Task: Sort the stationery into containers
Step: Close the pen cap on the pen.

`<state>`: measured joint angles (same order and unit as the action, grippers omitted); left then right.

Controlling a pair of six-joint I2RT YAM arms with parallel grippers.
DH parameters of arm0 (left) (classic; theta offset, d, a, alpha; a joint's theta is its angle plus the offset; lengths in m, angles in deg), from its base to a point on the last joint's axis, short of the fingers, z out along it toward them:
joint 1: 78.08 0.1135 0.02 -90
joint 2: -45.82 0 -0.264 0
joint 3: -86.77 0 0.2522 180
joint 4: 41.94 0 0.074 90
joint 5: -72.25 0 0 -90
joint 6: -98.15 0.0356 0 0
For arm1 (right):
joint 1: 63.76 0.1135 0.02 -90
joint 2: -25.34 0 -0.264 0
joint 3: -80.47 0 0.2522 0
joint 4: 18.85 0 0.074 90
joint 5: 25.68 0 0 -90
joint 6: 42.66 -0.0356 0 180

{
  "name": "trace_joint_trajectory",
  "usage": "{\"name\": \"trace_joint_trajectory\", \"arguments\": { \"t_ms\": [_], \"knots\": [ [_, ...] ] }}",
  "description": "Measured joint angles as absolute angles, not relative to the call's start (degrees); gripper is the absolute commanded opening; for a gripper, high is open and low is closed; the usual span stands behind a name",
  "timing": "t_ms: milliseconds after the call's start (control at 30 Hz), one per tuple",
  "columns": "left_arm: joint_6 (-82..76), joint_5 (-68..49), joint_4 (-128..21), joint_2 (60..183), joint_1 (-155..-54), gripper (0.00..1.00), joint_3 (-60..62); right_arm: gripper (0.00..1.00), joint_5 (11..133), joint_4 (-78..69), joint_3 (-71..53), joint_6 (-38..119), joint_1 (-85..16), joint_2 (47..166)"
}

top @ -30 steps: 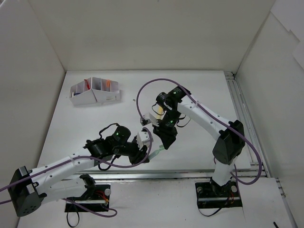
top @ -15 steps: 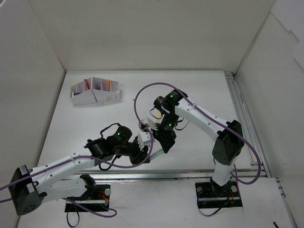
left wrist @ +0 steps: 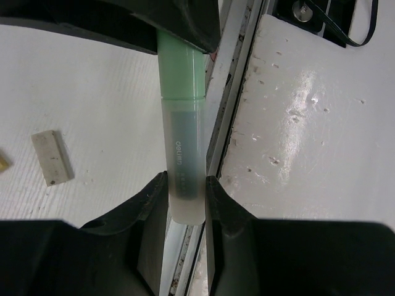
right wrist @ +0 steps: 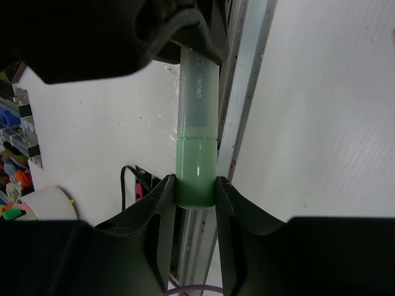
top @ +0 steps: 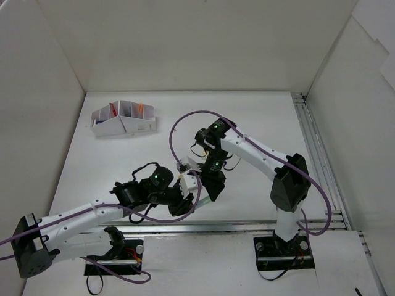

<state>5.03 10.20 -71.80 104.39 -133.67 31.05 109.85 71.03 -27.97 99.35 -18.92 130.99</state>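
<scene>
The left gripper (left wrist: 185, 192) was clamped tight on the clear cap end of the green marker (left wrist: 181, 86), and the right gripper (right wrist: 196, 188) on its green end. The marker bridged them, apparently lifted, over the table's (top: 259, 117) near edge. The organizer box (top: 123, 121) sat near the far-left corner, well apart from both arms.
</scene>
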Motion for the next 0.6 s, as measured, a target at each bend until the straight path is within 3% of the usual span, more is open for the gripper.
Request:
{"name": "trace_joint_trajectory", "arguments": {
  "t_ms": [233,600],
  "knots": [
    [7.1,9.2,-73.7,105.5,-134.5,0.0,30.0,0.0,110.9,71.7,-27.5,102.6,-18.4,132.6],
    [12.4,9.7,-71.5,108.5,-135.5,0.0,29.0,0.0,110.1,63.8,-19.3,95.6,-18.4,123.4]
  ]
}}
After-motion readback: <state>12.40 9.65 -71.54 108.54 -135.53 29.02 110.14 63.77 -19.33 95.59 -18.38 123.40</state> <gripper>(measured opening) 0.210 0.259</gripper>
